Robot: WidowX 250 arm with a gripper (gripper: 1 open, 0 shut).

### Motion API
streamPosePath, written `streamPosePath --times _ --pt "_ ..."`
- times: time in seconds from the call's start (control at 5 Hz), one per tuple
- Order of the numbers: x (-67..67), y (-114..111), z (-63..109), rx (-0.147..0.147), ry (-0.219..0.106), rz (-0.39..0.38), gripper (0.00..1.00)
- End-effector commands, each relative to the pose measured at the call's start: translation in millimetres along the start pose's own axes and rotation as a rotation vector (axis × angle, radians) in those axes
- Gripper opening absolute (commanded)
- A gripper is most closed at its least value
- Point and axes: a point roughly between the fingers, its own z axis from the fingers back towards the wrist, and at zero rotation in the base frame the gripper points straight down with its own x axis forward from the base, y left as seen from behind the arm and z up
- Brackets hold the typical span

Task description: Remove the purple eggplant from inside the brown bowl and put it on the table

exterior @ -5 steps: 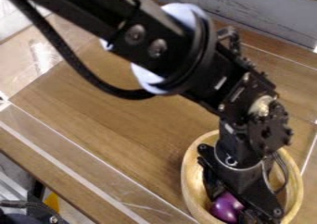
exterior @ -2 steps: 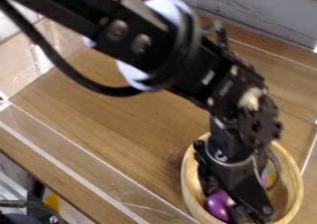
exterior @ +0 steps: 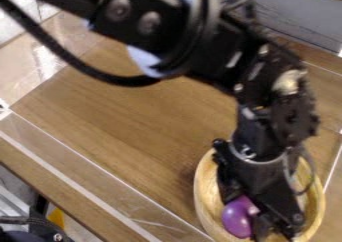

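Wood-grain table (exterior: 114, 126) fills the left and middle, edged by a clear acrylic wall (exterior: 54, 201) along the near side. Toward the lower right sits the brown bowl (exterior: 210, 201), and the black arm (exterior: 201, 46) reaches down into it. Its gripper (exterior: 257, 214) points downward with fingers clamped on the purple eggplant (exterior: 239, 220), which is still inside the bowl's rim.
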Motion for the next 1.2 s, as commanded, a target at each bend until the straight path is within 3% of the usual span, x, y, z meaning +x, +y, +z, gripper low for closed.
streamPosePath --times 0.0,0.6,1.0 --pt "4.7 8 9.6 -0.006 -0.062 0.036 0.0" --pt "0.4 28 15.8 -0.001 -0.068 0.118 0.0" --pt "6.5 31 28.9 0.004 -0.069 0.192 0.0"
